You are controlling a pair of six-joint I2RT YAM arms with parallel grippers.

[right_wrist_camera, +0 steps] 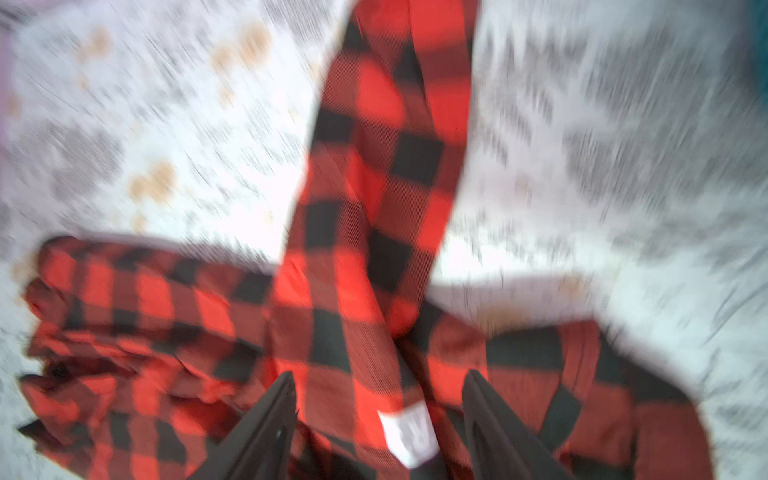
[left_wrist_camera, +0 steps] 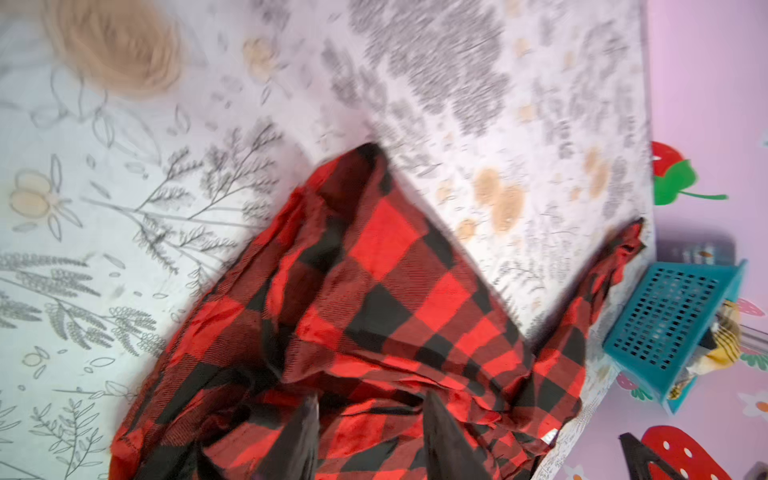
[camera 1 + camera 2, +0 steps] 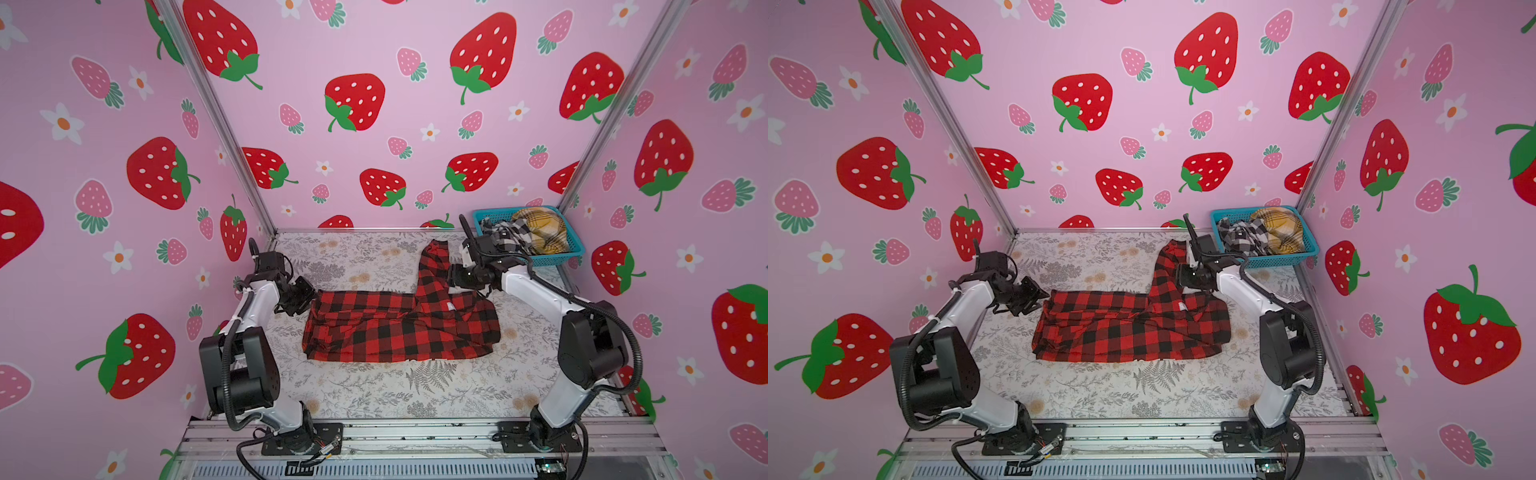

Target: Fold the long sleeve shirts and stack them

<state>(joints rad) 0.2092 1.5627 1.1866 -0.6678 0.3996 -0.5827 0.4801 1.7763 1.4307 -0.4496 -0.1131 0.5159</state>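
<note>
Red-and-black shirt (image 3: 399,328) lay about mid-table, rumpled but spread out, with its long axis running left to right across the table (image 3: 374,395). One sleeve (image 3: 434,266) ran off from the right-hand part toward the back wall, roughly square to the body.

Left fingers (image 2: 299,444): partway open, at the shirt's left end. Plaid showed between and beyond them in the left wrist view, and no pinch was visible.

Right fingers (image 1: 257,428): wider apart, low over the root of the sleeve, with a white label (image 1: 409,432) between them. That view was blurred. The cloth looked loose rather than clamped, but contact underneath could not be told.

Key relation: the shirt body stretched between the two arms, one at each end of its long axis. The sleeve lay on the right arm's side and pointed away from both bases, so the right arm was clearly nearer to it. Judgement: the sleeve needs bringing in over the body, which is a right-arm job, while the left could steady the far end.

Black-and-white shirt (image 3: 505,235) and mustard shirt (image 3: 540,232) sat bunched in the turquoise basket (image 3: 557,259) at the back right corner, just behind the right arm. Neither was folded yet.

Surface: flat floral-print cover. Pink strawberry walls (image 3: 374,104) closed in three sides. The basket and side wall left the right arm little room.
</note>
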